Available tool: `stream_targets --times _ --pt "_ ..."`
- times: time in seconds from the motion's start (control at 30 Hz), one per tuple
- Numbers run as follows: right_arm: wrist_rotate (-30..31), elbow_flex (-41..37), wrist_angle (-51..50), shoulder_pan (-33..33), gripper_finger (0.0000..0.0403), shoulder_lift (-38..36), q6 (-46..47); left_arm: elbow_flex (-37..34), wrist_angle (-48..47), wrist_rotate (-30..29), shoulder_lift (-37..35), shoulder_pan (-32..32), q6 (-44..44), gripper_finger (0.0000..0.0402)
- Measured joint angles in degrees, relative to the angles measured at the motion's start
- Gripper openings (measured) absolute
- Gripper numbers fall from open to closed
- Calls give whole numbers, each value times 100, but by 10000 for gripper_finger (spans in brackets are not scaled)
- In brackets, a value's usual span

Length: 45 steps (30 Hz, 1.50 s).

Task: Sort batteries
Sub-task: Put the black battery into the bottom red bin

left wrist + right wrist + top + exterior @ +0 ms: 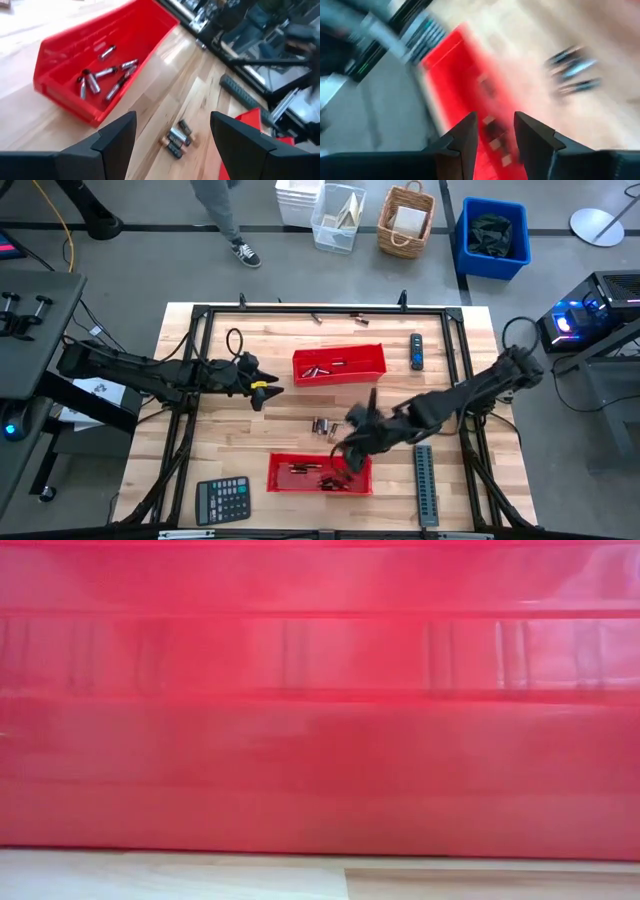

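Note:
Two red trays lie on the wooden table: the far tray [338,365] and the near tray [320,473], each with several batteries in it. A few loose batteries [322,425] rest on their sides on the wood between the trays. My left gripper [265,392] hovers left of the far tray, open and empty. In its wrist view its fingers [172,120] frame the loose batteries [177,137], with the far tray [100,75] beyond. My right gripper [352,442] is above the near tray's right end. In its blurred wrist view it [495,120] is narrowly open over the red tray [465,75].
A calculator [222,500] lies near the table's near-left corner and a long grey ridged strip [426,483] at the near right. A black-and-blue device [416,352] sits right of the far tray. A red tray wall [320,720] fills the low view. A person's legs [225,220] stand beyond the table.

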Motion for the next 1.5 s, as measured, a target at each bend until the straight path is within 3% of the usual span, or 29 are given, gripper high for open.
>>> stream_targets --times 0.13,0.5,0.87,1.23,1.5 --pt "537 1 -542 -304 124 -109 647 0 88 2 0 71 77 247" --pt "-850 -1 -488 -1308 124 1400 2041 -2 -764 19 103 -131 433 247" --pt "-1258 -8 -249 -1393 123 2302 3781 -2 -916 60 111 -253 562 247" --pt "-1000 -5 -172 -1485 123 2405 4411 -2 -905 105 111 -251 1029 247" --pt "-1307 23 -187 -1597 123 2637 4480 -2 -908 146 111 -251 1095 247"
